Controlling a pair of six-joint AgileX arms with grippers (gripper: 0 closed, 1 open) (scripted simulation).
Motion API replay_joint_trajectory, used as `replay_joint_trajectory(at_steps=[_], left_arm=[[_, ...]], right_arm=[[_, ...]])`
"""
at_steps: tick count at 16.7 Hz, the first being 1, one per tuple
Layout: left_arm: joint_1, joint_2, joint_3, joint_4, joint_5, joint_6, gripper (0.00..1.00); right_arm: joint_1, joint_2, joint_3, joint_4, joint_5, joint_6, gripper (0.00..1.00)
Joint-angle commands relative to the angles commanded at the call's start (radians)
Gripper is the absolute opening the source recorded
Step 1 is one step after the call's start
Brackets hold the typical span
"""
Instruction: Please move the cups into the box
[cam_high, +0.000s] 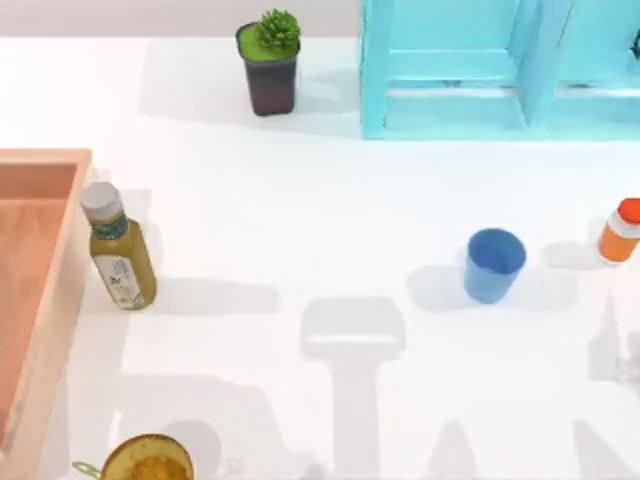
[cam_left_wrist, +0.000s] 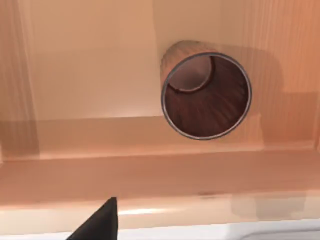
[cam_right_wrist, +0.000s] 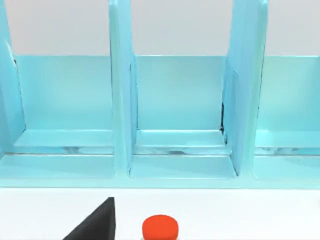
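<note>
Brown cup (cam_left_wrist: 206, 95): inside box (cam_left_wrist: 90, 70), under my left tool.
Blue cup (cam_high: 493, 264): on surface (cam_high: 330, 230), right side.
Tool states: cannot tell.

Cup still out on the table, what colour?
Plain bright blue, inside and out. The cup shows best in the top view, standing upright toward the table's right.

Little of either arm could be seen. The left gripper's dark fingertip (cam_left_wrist: 100, 222) poked in at the edge of the left wrist view, pointing downward. The right gripper's dark fingertip (cam_right_wrist: 97, 222) showed likewise in the right wrist view, perhaps held level. Neither grip could be judged.
</note>
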Motion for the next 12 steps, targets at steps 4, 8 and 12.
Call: replay_joint_trajectory(at_steps=[4, 8, 12], left_arm=[[0.002, 0.004, 0.161, -0.155, 0.003, -0.011, 1.0], [0.002, 0.002, 0.178, -0.173, 0.004, -0.013, 1.0], [-0.028, 0.034, 0.209, -0.173, -0.006, -0.042, 1.0]], right_arm=[[0.0, 0.0, 0.0, 0.0, 0.0, 0.0, 1.0], [0.0, 0.0, 0.0, 0.0, 0.0, 0.0, 1.0], [0.0, 0.0, 0.0, 0.0, 0.0, 0.0, 1.0]])
